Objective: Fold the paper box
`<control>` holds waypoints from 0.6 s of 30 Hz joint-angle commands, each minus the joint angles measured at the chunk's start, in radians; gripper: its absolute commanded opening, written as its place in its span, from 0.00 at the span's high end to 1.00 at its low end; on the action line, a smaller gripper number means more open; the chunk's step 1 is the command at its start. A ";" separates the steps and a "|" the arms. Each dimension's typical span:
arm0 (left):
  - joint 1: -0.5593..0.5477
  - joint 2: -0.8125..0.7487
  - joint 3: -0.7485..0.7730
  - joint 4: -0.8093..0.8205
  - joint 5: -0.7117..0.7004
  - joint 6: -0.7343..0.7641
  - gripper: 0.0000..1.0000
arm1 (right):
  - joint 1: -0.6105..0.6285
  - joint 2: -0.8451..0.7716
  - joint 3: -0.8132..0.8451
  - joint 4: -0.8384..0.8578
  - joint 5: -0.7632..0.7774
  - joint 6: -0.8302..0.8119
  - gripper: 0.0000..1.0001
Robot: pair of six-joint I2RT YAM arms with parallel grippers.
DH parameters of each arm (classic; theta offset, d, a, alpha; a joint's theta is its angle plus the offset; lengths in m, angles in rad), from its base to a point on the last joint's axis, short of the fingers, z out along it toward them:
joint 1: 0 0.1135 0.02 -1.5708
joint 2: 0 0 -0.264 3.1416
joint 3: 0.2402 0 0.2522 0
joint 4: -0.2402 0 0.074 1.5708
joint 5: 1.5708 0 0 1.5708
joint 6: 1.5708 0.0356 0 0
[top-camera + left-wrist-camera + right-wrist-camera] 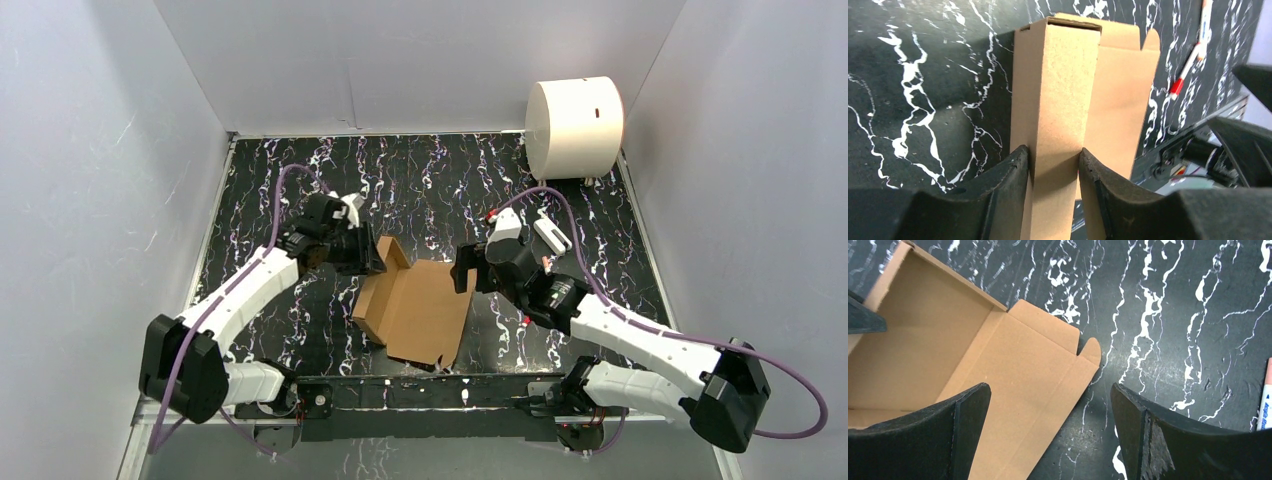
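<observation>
- The box (415, 310) lies on the table (430, 190) well apart from the cylinder (573, 127), down and left of it in the top view, midway between the two arms.
- It is brown cardboard, partly formed. A wide flat panel faces up, and a wall stands along the side farthest from the cylinder.
- A notched flap with a rounded tab lies flat on the table at the box's end.
- The left gripper (1054, 157) is at the box side away from the cylinder. Its fingers (1008, 185) are drawn in to a narrow gap and press on both faces of the raised wall, which stands upright between them.
- The right gripper (1048, 390) is at the box edge nearer the cylinder, with its fingers spread wide and nothing between them.
- In the right wrist view, one finger (963, 425) is over the flat panel and the other is over bare table. Whether the first one touches the cardboard I cannot tell.
- A pen (552, 232) lies on the table between the cylinder and the box, just beyond the right gripper.
- The cylinder is white and lies on its side in the far corner of the table.
</observation>
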 commanded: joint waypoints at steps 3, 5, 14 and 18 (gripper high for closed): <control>0.090 -0.135 -0.191 0.216 0.076 -0.162 0.64 | -0.008 -0.030 0.182 -0.109 -0.020 0.019 0.01; 0.103 -0.164 -0.263 0.302 0.084 -0.227 0.64 | -0.008 -0.015 0.231 -0.155 -0.020 0.006 0.01; 0.125 -0.232 -0.616 0.792 0.044 -0.576 0.66 | -0.030 0.148 0.488 -0.387 -0.058 -0.039 0.03; 0.124 -0.243 -0.736 0.950 0.008 -0.670 0.67 | -0.037 0.218 0.555 -0.419 -0.120 -0.039 0.04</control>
